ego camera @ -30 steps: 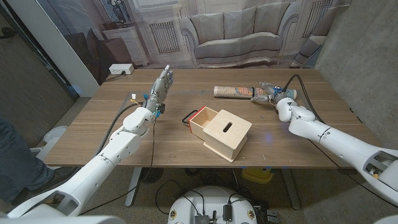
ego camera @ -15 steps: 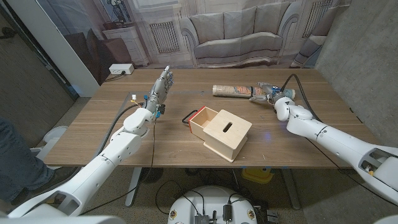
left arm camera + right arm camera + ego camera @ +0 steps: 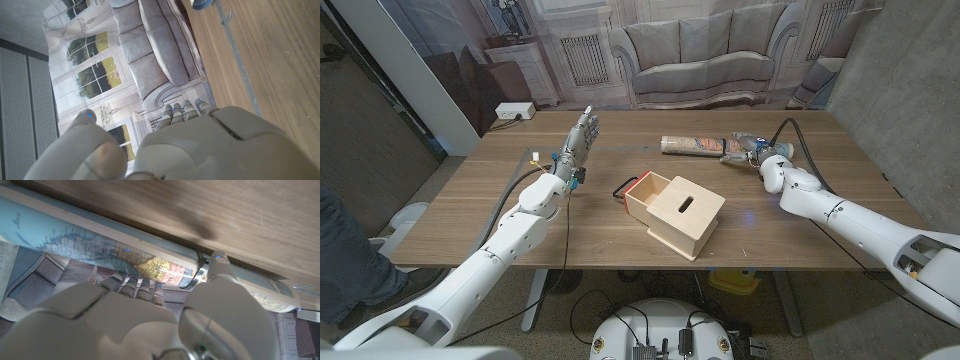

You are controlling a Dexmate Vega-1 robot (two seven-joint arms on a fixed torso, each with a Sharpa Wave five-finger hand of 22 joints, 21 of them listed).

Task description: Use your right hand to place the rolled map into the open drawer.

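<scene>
The rolled map (image 3: 692, 146), printed in blue and orange, lies across the far right part of the wooden table (image 3: 520, 240). My right hand (image 3: 748, 148) grips its right end. In the right wrist view my fingers (image 3: 131, 286) wrap the map (image 3: 100, 245) and the thumb presses its other side, with a shadow on the table beneath. A light wooden box (image 3: 685, 212) stands mid-table, its drawer (image 3: 645, 187) pulled open toward the far left, showing a red edge and a black handle. My left hand (image 3: 580, 138) is held up over the table's far left, fingers straight and empty.
The box has a slot in its top. A white power box (image 3: 514, 111) sits on the table's far left corner. A person's leg (image 3: 340, 250) shows at the left edge. A printed sofa backdrop hangs behind the table.
My right hand and the map have shifted a little to the left and farther back. The left arm and the box have stayed still.
</scene>
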